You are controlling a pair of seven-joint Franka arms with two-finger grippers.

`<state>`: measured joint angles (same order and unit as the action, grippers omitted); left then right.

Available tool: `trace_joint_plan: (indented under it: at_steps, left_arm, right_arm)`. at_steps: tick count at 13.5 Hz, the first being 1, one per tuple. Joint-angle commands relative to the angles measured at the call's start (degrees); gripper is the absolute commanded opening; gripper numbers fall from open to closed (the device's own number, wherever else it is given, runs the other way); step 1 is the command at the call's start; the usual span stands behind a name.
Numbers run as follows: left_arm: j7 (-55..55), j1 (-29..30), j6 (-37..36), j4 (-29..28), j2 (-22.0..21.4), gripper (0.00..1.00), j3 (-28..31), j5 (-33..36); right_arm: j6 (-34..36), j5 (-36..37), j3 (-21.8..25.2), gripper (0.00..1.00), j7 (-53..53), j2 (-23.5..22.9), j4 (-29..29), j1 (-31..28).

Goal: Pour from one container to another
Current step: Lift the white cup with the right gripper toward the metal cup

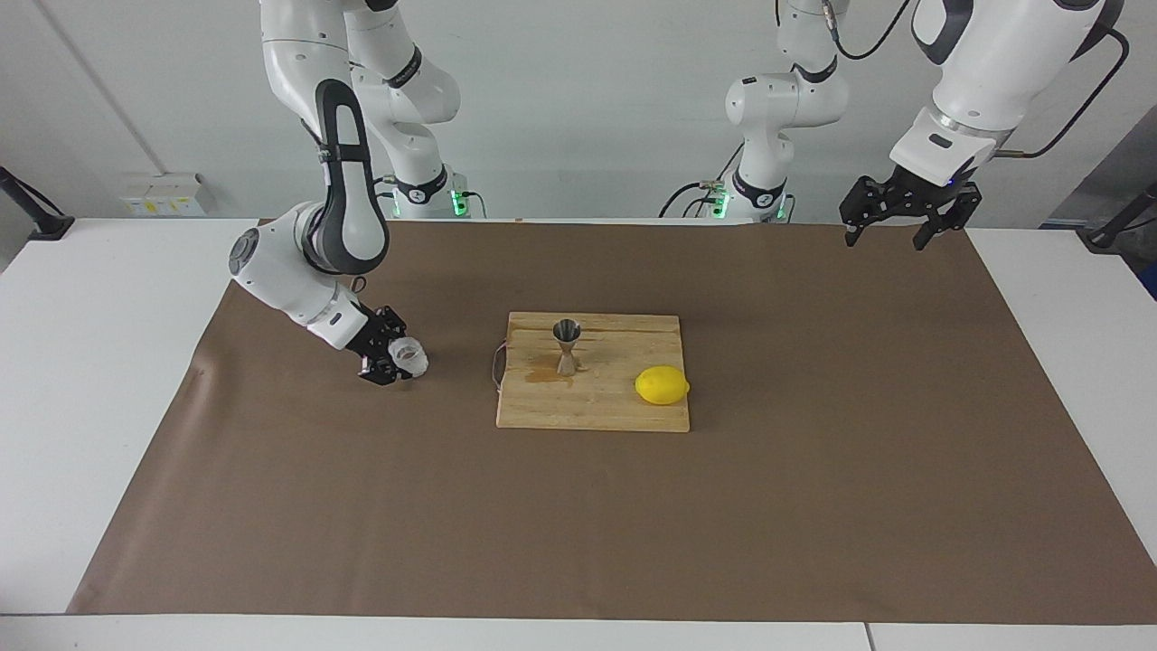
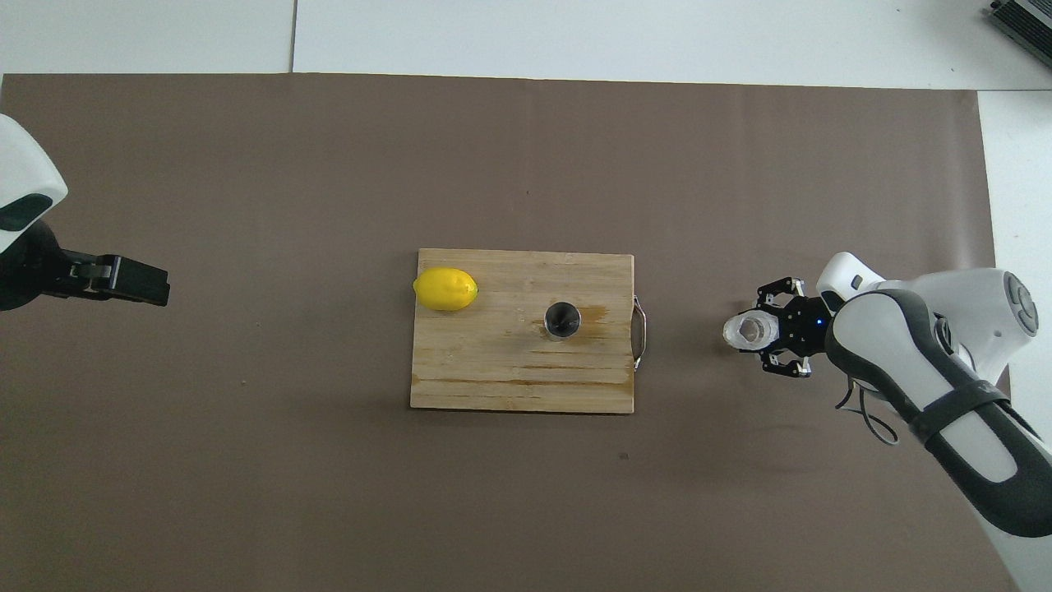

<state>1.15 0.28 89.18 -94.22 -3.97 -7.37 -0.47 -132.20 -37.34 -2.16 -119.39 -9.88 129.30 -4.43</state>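
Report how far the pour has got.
Done: the right tool has shut on the glass cup, over the brown mat. In hand: carrying it to the steel jigger, upright on the wooden board beside the lemon. Left: the pour itself. The left tool waits, open.

A white table carries a brown mat, with 1 wooden board on it.

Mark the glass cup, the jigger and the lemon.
glass cup [image 2: 749, 330]: overhead view, open mouth.
jigger [image 1: 567, 331]: facing view, upper cone.
lemon [image 1: 661, 385]: facing view, middle of its side.
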Motion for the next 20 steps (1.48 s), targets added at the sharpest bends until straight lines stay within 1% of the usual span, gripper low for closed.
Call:
trace_joint_plan:
  at_steps: [1,2,4,7,11,12,13,17,20]
  left_arm:
    - [0.3,0.6,-0.9,-0.5,-1.0,1.00,-0.5,-0.8]
    - [0.3,0.1,-1.1,-0.5,-1.0,1.00,0.1,-0.8]
    - [0.5,-0.7,-1.5,-0.4,-1.2,1.00,1.7,-0.8]
    - [0.9,-0.4,-1.2,-0.5,-1.3,1.00,2.0,-0.9]
    - [0.6,-0.6,-1.0,-1.1,-1.7,1.00,1.9,-0.9]
    - [0.3,-0.7,-0.9,-1.1,-1.7,1.00,1.8,-0.9]
    - [0.3,-0.5,-0.9,-1.1,-1.7,1.00,1.8,-0.8]
    - [0.3,0.2,-0.9,-1.1,-1.7,1.00,1.9,-0.8]
    - [0.3,0.2,-0.9,-1.1,-1.7,1.00,1.8,-0.8]
  right_arm:
    - [-0.6,-1.9,-0.5,0.18,3.7,2.8,-0.9,2.0]
    - [-0.6,-1.9,-0.5,0.18,5.6,3.2,-2.1,3.0]
    - [-0.7,-1.8,-0.5,0.14,11.1,4.3,-4.0,5.6]
    - [-0.2,0.1,-0.5,0.14,20.6,4.7,-7.2,9.7]
    - [1.8,9.3,-0.6,0.14,39.3,3.9,-14.1,15.8]
    - [2.6,11.9,-0.6,0.14,42.1,3.6,-15.6,16.8]
    - [3.5,14.8,-0.6,0.15,43.6,3.0,-17.0,18.1]
    - [3.4,25.7,-0.6,0.15,50.1,2.7,-18.5,23.1]
    - [3.7,30.8,-0.6,0.15,51.4,2.7,-18.8,24.7]
